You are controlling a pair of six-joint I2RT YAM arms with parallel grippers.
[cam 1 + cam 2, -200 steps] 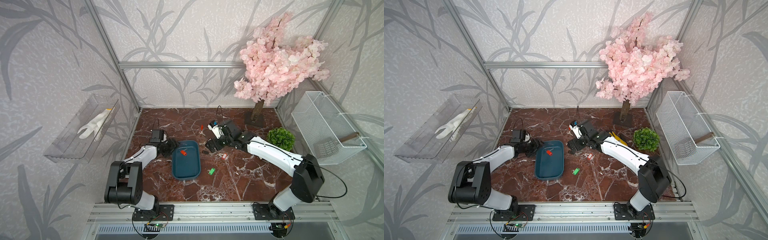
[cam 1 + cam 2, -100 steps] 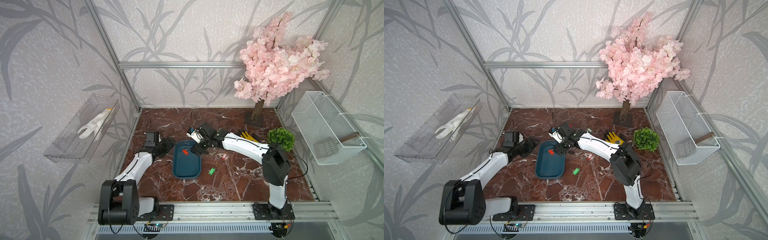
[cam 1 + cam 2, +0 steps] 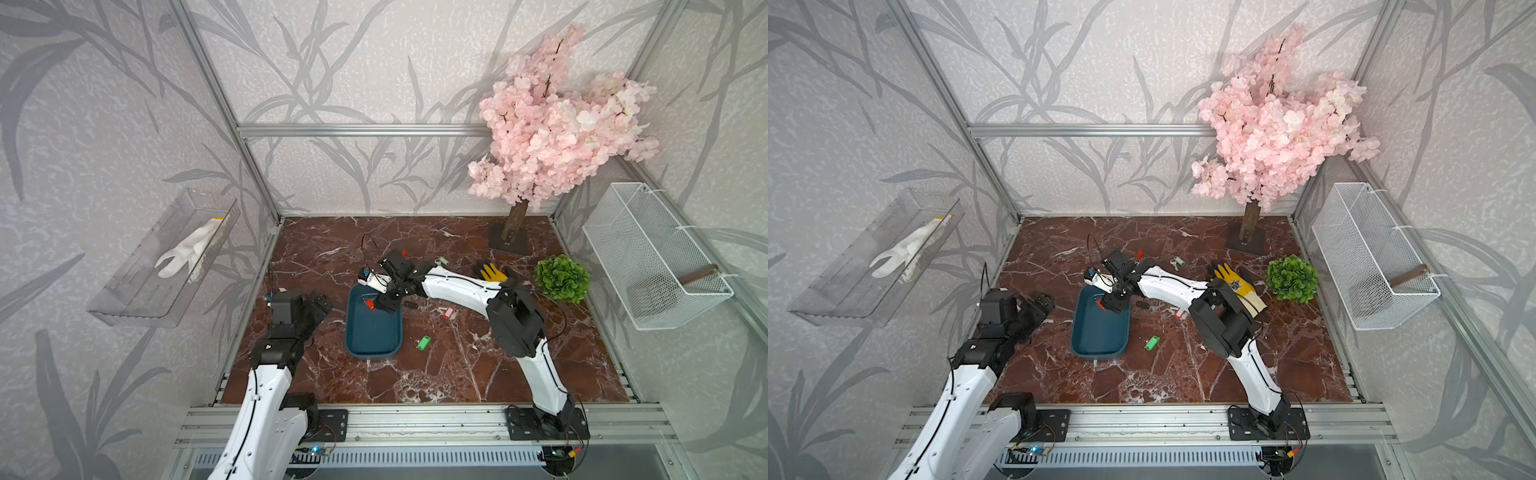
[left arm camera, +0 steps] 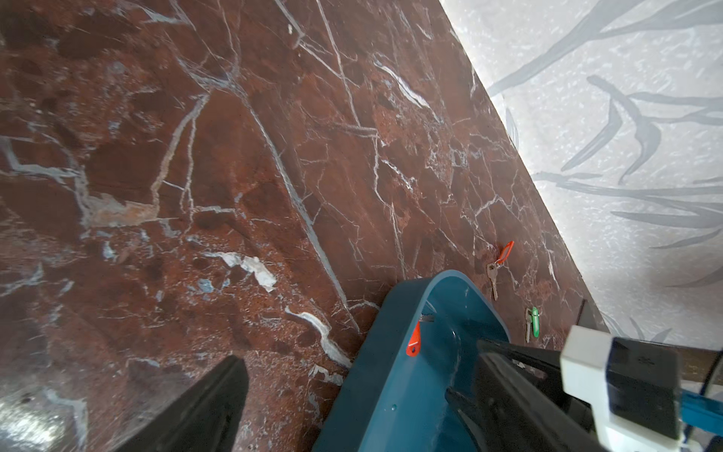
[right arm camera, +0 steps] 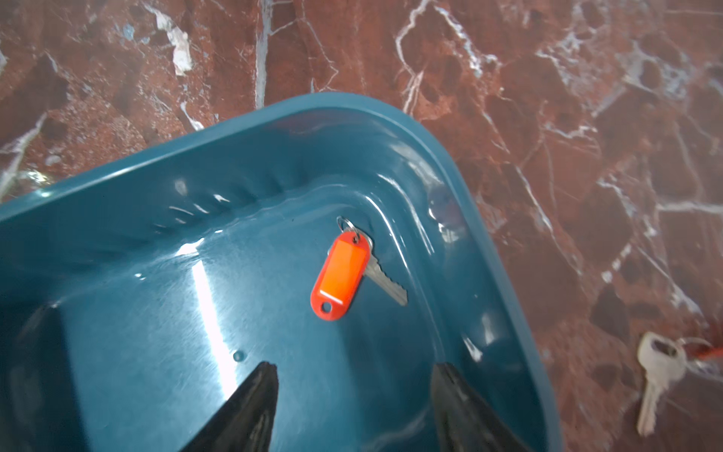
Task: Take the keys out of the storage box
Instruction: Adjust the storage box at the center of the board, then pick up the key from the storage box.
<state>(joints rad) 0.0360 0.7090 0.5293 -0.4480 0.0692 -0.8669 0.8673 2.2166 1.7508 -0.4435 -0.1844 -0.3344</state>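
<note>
Right wrist: red-tagged key in storage box.

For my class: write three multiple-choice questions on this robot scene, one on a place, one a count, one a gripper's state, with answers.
1. The white glove lies in: A the wire basket; B the clear tray; C the plant.
2. How many keys show inside the storage box? A one; B three; C none.
3. The right gripper, above the red-tagged key, is: A shut on it; B shut on the box rim; C open, holding nothing.
Answers: 1 B, the glove sits inside the wall tray. 2 A, only one tagged key lies on its floor. 3 C, the fingers stand apart, nothing between them.
</note>
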